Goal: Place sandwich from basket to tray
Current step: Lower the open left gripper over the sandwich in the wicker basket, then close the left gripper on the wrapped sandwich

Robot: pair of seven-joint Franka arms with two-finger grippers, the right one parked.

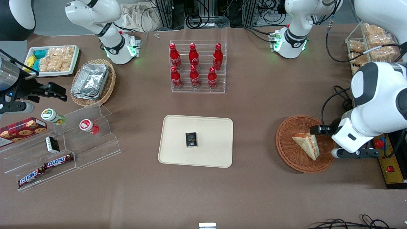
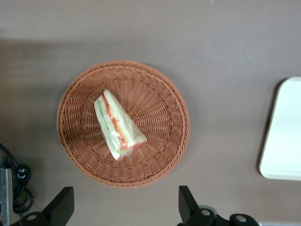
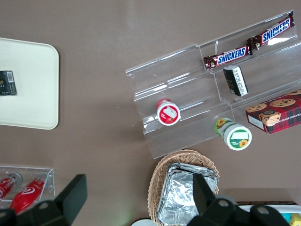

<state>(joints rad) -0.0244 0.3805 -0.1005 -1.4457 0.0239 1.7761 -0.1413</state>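
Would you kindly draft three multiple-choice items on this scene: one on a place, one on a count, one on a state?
1. Where is the sandwich?
A. in the basket
B. on the tray
C. on the bare table

2. How many red bottles stand in the clear rack?
A. four
B. six
C. eight

3. The gripper above the basket is:
A. open
B. shut on the sandwich
C. shut on a bottle

Answers: 1 A, it lies on the wicker. 2 B, two rows of three. 3 A, fingers spread apart, nothing between them.

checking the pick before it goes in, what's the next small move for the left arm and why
Probably lower straight down. The gripper hangs above the basket with jaws open and nothing between them, while the sandwich lies flat in the basket and the tray waits nearby.
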